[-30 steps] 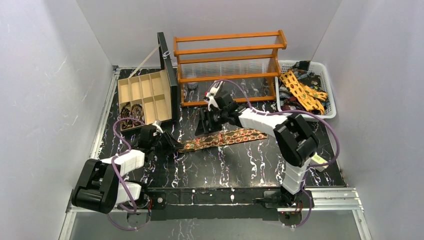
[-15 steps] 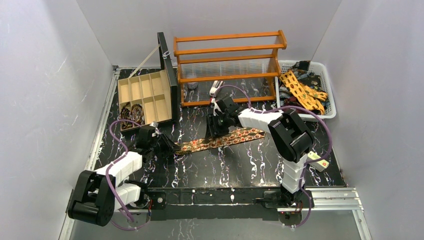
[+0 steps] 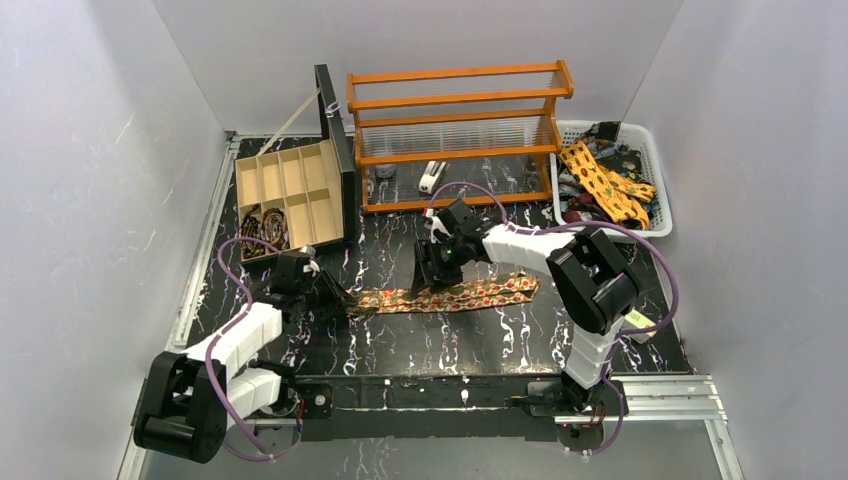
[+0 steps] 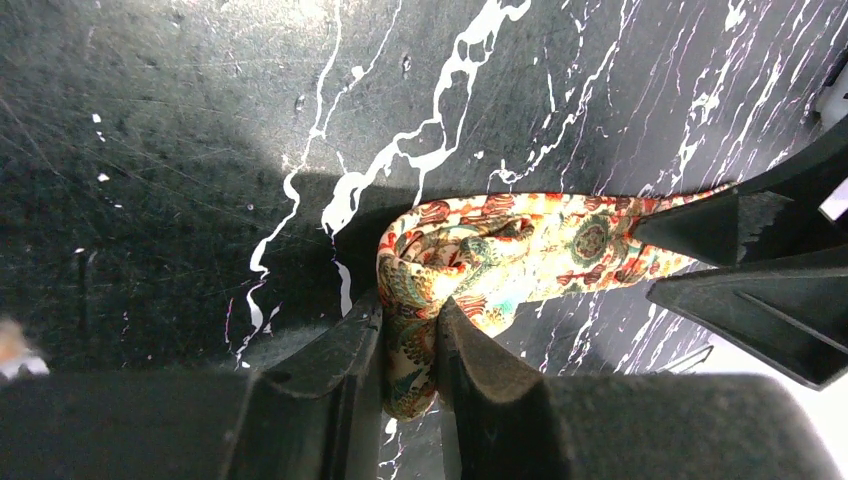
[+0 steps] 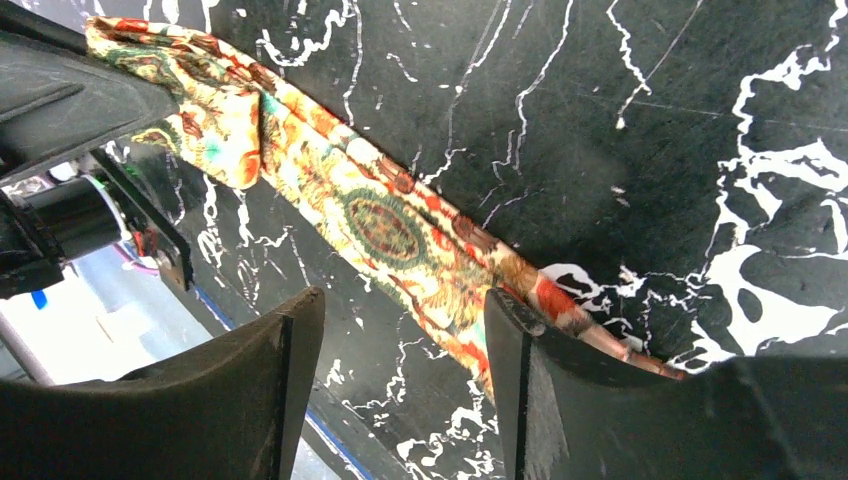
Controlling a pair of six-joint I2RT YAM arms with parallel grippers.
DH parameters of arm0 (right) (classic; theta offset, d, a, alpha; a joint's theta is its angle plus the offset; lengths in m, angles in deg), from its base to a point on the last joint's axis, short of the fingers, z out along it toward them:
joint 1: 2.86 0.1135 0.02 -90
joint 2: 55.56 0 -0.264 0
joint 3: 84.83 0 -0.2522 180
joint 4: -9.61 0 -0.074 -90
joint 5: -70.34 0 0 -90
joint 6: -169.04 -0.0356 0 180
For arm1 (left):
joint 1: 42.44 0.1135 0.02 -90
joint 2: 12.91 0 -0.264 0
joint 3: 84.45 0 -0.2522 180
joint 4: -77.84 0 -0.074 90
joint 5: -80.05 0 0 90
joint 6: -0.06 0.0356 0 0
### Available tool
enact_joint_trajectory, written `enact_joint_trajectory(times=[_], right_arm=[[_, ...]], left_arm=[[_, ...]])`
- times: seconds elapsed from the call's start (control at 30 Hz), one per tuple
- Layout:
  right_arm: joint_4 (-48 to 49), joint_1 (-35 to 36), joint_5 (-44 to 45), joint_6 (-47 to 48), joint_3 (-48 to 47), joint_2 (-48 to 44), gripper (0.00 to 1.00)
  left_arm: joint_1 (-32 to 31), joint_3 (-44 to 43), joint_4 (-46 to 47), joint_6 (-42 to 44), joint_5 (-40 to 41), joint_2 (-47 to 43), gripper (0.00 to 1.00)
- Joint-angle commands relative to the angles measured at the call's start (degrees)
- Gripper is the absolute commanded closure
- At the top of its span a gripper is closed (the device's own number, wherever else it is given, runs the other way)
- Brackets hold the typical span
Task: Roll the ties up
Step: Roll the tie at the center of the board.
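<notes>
A brown-red patterned tie (image 3: 450, 295) lies as a flat strip across the middle of the black marbled table. My left gripper (image 3: 335, 298) is shut on its left end. In the left wrist view the fabric (image 4: 520, 240) folds back on itself and is pinched between the two fingers of the left gripper (image 4: 410, 325). My right gripper (image 3: 437, 272) hovers over the middle of the strip with its jaws apart. In the right wrist view the tie (image 5: 380, 225) runs diagonally and passes under the right finger (image 5: 520, 350). The open right gripper (image 5: 400, 340) grips nothing.
A wooden compartment box (image 3: 300, 175) stands open at the back left, with coiled ties (image 3: 262, 228) in its near corner. An orange rack (image 3: 455, 130) is at the back. A white basket (image 3: 660, 185) of loose ties (image 3: 600, 180) sits at the back right. A small white box (image 3: 640, 320) lies near the right arm.
The right gripper has come nearer and lower over the tie. The tie's right end has swung toward the near edge, so the strip lies straighter. The left gripper keeps its hold.
</notes>
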Motion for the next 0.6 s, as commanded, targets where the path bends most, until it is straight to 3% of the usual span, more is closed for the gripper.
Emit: enact_joint_trajectory(times=[0.0,0.23,0.57], right_arm=[[-0.71,0.16,-1.15,-1.33,-2.93,-4.52,0.31],[12.98,1.88,-7.14,-13.33,0.03,-4.12,0.44],[23.57,9.23,-1.27,-24.66,-0.31,0.24,0.59]], left_arm=[[0.03,-2.74,-5.5,3.52,1.73,-2.23,0.88],[-0.01,-6.77,-10.67,7.85,1.41,-2.09,0.88],[-1.51,-10.67,-17.2,11.18,8.35,-1.94,0.89]])
